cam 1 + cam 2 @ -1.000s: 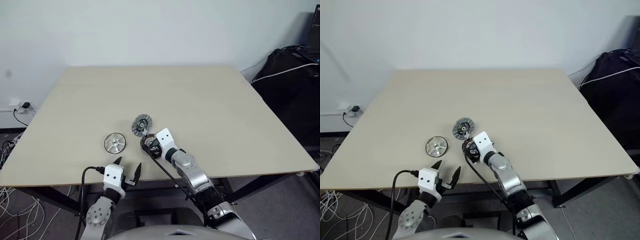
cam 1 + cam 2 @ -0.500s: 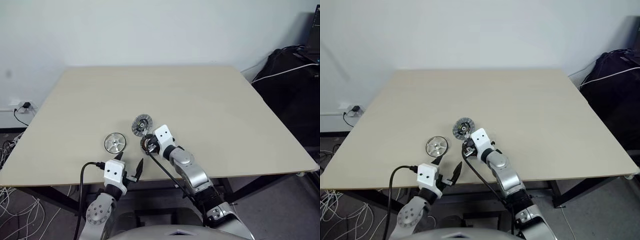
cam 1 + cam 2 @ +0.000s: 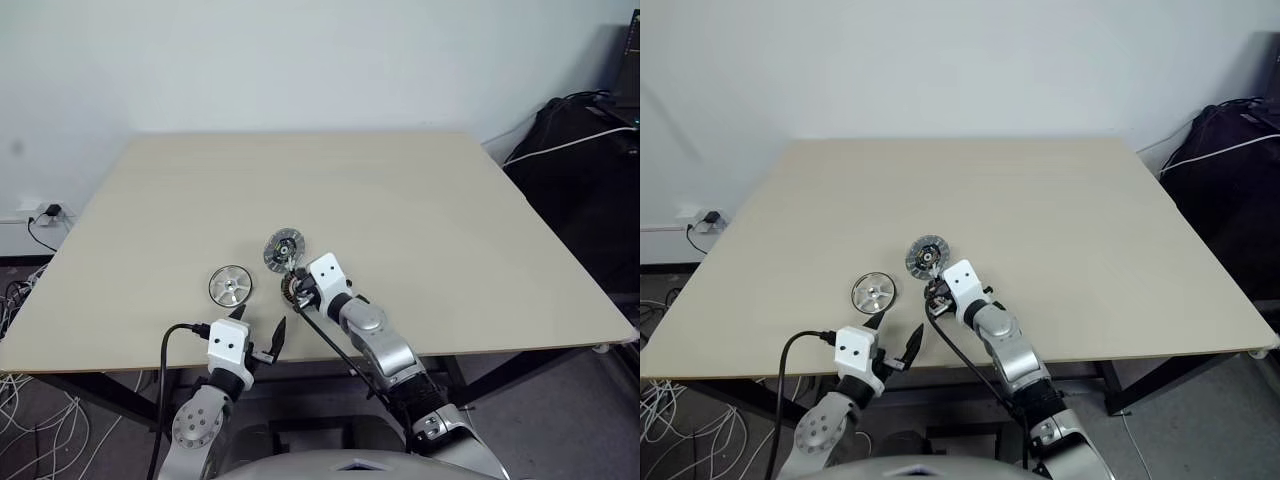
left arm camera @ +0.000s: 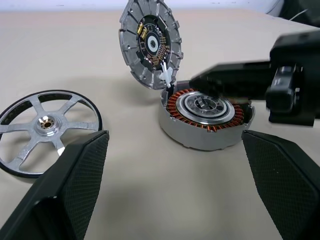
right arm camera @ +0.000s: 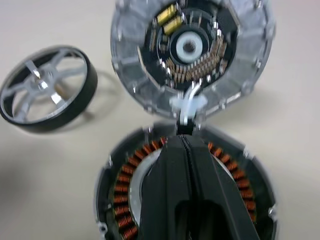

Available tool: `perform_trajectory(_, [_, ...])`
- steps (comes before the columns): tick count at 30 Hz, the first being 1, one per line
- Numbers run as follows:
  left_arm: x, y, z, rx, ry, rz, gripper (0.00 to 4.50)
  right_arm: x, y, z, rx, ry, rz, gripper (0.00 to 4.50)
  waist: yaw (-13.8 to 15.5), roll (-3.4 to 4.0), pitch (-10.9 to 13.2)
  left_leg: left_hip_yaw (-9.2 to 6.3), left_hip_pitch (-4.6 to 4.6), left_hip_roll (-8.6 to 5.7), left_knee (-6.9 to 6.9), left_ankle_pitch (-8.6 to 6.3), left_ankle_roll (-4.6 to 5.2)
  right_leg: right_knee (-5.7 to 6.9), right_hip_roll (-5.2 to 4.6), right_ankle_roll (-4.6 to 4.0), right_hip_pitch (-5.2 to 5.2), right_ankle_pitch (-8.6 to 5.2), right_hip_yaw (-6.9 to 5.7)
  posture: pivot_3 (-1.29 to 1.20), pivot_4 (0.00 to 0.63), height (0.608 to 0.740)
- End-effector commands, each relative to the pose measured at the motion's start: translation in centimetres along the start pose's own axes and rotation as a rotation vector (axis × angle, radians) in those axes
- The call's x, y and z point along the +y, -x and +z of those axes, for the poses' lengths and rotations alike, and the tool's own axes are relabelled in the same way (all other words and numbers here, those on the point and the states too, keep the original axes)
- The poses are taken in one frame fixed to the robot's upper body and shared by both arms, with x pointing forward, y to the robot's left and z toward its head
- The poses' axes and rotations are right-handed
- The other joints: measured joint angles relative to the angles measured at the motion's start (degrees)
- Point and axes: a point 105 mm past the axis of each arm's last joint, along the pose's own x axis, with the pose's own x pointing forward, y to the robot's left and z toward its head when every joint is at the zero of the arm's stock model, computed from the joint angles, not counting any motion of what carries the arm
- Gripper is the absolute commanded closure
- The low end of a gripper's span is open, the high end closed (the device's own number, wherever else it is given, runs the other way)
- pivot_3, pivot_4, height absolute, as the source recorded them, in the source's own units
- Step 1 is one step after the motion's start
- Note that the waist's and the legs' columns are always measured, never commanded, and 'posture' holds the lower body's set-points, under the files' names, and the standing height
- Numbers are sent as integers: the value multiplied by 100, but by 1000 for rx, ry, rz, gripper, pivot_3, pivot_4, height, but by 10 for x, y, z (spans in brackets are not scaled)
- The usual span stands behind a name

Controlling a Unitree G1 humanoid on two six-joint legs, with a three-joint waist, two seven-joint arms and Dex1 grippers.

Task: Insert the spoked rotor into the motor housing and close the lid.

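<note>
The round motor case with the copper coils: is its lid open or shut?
Open. The lid stands tipped up behind the motor housing, leaving the copper windings bare.

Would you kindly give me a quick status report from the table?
Left gripper open, empty, near table edge. Right gripper shut over motor housing. Lid tilted up beside housing; spoked rotor flat, untouched. Nothing blocking.

housing (image 5: 120,195): right gripper (image 5: 184,146) is covering its centre; bottom frame edge is cutting it off.
lid (image 5: 192,55): top edge is cropping it.
rotor (image 4: 45,131): left edge is clipping it.
</note>
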Motion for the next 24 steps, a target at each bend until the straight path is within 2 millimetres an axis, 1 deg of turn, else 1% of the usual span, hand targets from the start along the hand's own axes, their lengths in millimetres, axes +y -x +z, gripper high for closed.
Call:
perform_trajectory(1, [-2,-2,12,-51,-10,-8,0,-1,-5,16,-41,18,-5,4476,-1,0,0,0,0,0,0,0,0,0,0,0,0,0,0,0,0,740])
perform_trajectory(18, [-2,-1,15,-58,-13,-4,0,6,-12,18,-40,34,19,4476,-2,1,0,0,0,1,0,0,-1,0,0,0,0,0,0,0,0,740])
perform_trajectory(24, [-1,-1,14,-56,-13,-3,0,9,-14,15,-28,35,30,4476,-3,1,0,0,0,1,0,0,-1,0,0,0,0,0,0,0,0,740])
